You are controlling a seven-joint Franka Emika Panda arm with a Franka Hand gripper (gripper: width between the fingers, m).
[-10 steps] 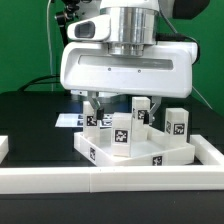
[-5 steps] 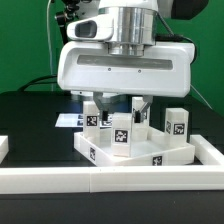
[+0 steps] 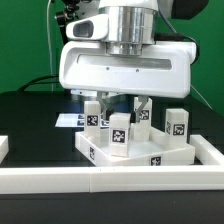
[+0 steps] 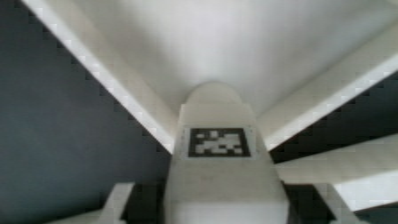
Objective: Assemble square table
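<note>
The white square tabletop (image 3: pixel 160 155) lies like a tray on the black table, with a tag on its front edge. A white tagged leg (image 3: pixel 120 135) stands upright inside it. My gripper (image 3: pixel 118 108) hangs over this leg, one finger on each side of its top. In the wrist view the same leg (image 4: pixel 219 140) fills the gap between the fingers (image 4: pixel 146 205) of my gripper (image 4: pixel 217 205), which is shut on it. The tabletop's white inside (image 4: pixel 196 40) shows beyond it. Three more legs (image 3: pixel 93 115) (image 3: pixel 143 110) (image 3: pixel 176 122) stand upright around it.
A long white rail (image 3: pixel 110 180) runs along the front of the black work surface and turns up the exterior view's right side (image 3: pixel 212 150). The marker board (image 3: pixel 68 119) lies flat behind the tabletop at the exterior view's left. A green backdrop stands behind.
The two fingers have come together from wide open onto the upright leg between them. The arm and the other legs have stayed in place.
</note>
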